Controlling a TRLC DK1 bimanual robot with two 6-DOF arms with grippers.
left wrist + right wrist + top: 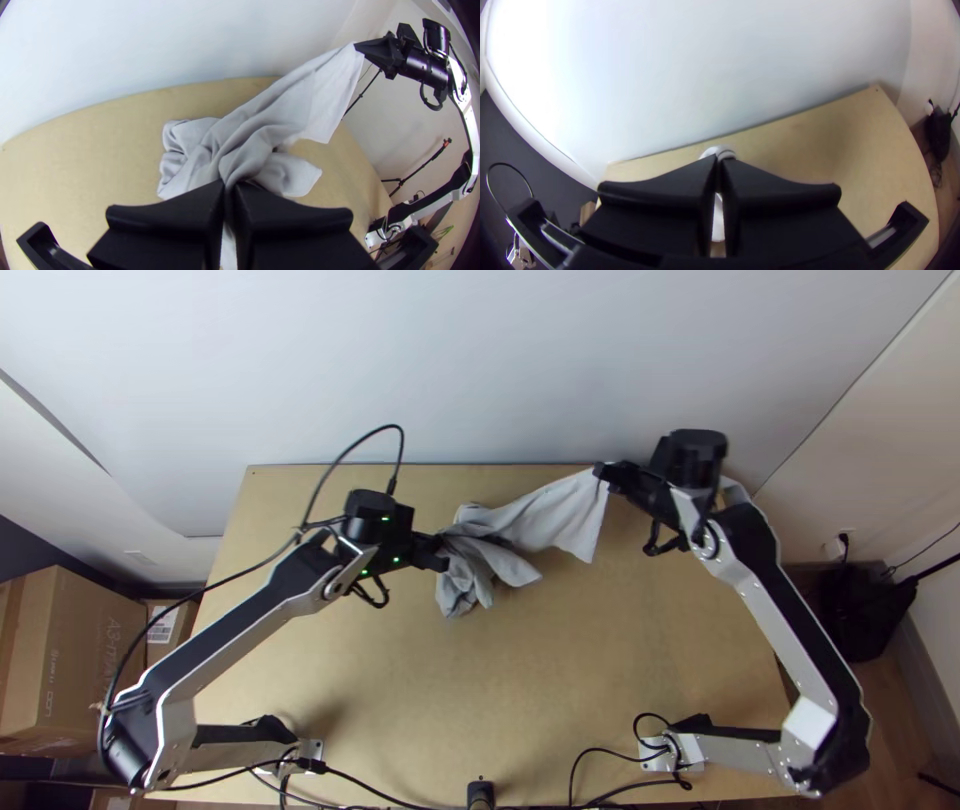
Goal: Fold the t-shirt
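The light grey t-shirt (550, 518) is bunched near the table's middle, with one part pulled up and out towards the back right. My left gripper (440, 552) is shut on the bunched part at its left side. Raised at the back right, my right gripper (600, 472) is shut on the corner of the stretched part. In the left wrist view the cloth (260, 125) runs from between the left gripper's fingertips (230, 187) up to the other arm. A bit of cloth (719, 151) is pinched by the right gripper (719, 162) in the right wrist view.
The wooden table (480, 680) has a pale wall (480, 360) along its back edge. Cables (385, 790) lie at the near edge around the arms' bases. Cardboard boxes (75, 655) stand left of the table, and a black bag (865, 610) is beyond its right side.
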